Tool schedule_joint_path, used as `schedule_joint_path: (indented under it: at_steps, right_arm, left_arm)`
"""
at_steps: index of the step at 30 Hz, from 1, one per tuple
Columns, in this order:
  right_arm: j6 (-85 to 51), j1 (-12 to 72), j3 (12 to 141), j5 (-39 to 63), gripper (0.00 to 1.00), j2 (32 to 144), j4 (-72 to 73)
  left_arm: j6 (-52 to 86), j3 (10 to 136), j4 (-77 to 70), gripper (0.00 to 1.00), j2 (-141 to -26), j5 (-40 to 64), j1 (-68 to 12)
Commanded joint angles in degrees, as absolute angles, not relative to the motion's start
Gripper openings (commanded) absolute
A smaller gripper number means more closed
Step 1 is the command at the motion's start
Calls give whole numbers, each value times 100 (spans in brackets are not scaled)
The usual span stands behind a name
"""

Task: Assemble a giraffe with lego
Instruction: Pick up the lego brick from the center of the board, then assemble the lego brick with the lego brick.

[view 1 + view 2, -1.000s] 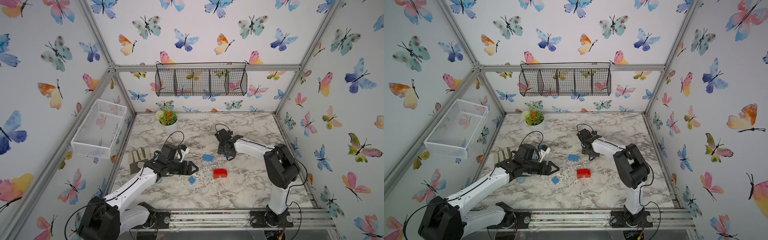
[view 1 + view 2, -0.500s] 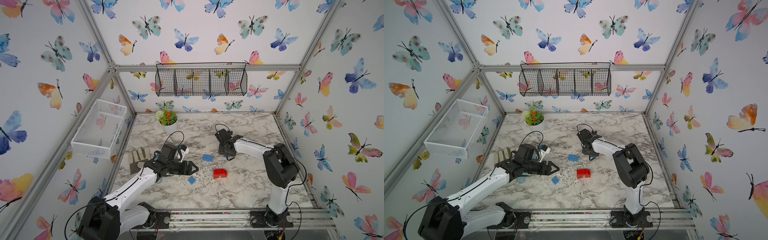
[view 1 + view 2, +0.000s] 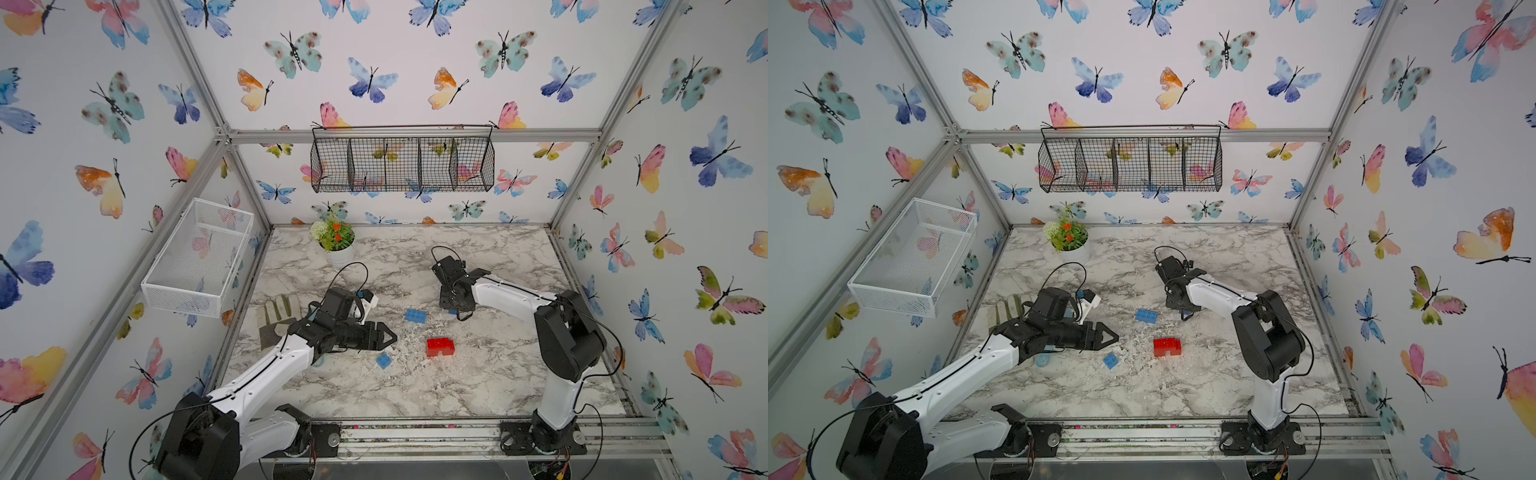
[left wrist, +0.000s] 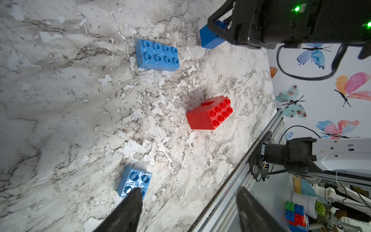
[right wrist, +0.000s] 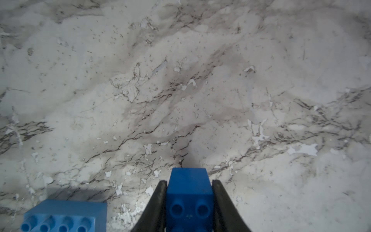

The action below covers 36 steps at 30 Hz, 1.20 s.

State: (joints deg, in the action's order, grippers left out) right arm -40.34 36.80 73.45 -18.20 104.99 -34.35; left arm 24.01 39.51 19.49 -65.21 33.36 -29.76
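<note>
At the near edge, the front rail [image 3: 415, 432] carries both arm bases, and the marble table [image 3: 374, 395] stretches away from it. A little way in lies the small blue brick [image 3: 383, 360], square and flat on the marble. Just to its right we see the red block [image 3: 440, 347] standing upright. The left wrist view shows its studs facing up and a notch in one long face.

Slightly beyond the small blue brick and to its left, the left gripper [image 3: 388, 336] hangs low over the table, pointing to the right. Its fingers [image 4: 128, 209] stand well apart with nothing between them. One fingertip overlaps the small blue brick in the wrist view, but does not touch it. A pale blue object [image 3: 1041, 359] lies partly hidden under that arm.

Farther back, the oblong blue brick [image 3: 415, 316] rests studs up, apart from the other pieces. Just to its right, the right gripper [image 5: 189, 181] points down with its fingers clamped on two opposite sides of a dark blue brick [image 5: 189, 192], whose studs face the wrist camera. We cannot tell whether this brick is off the marble.

Over on the left, a glove [image 3: 276, 316] lies by the table edge. In the far corner stands a flower pot [image 3: 340, 255]. A white mesh basket [image 3: 183, 297] hangs on the left wall and a black wire basket [image 3: 403, 166] on the back wall.
</note>
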Motion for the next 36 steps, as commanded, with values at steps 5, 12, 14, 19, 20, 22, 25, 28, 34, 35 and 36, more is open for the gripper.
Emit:
schedule_joint_path:
  at_steps: [5,12,14,19,20,22,25,28,34,35,36]
  right_arm:
    - [-3845,4135,7672,-1678,27,9773,-4452]
    - [-4065,4640,7989,-1437,27,9316,-4969]
    - [-4130,4755,8065,-1370,27,9264,-5106]
    - [-4283,5093,8249,-1301,27,9320,-5530]
    - [-4322,5158,8268,-1307,27,9334,-5611]
    - [-4429,5257,8272,-1368,27,9309,-5703]
    - [-4557,5367,8143,-1369,26,9231,-5648]
    - [-4698,5505,8022,-1400,27,9237,-5614]
    - [-4957,5745,7688,-1405,26,9272,-5358]
    - [-4995,5788,7641,-1451,26,9265,-5334]
    - [-5030,5823,7592,-1480,26,9255,-5300]
  left_arm:
    - [2358,3903,1907,74,-6540,3377,-3013]
    - [2356,3907,1903,74,-6521,3366,-3006]
    - [2355,3902,1905,74,-6520,3366,-3012]
    - [2370,3911,1938,74,-6519,3267,-3006]
    - [2368,3920,1958,74,-6527,3238,-3006]
    - [2366,3928,1982,74,-6537,3183,-3000]
    - [2357,3927,1984,74,-6530,3195,-2997]
    - [2364,3920,1971,74,-6513,3201,-2997]
    - [2371,3924,1977,74,-6478,3199,-2999]
    - [2372,3920,1971,74,-6478,3199,-2998]
    - [2365,3920,1977,74,-6473,3199,-3006]
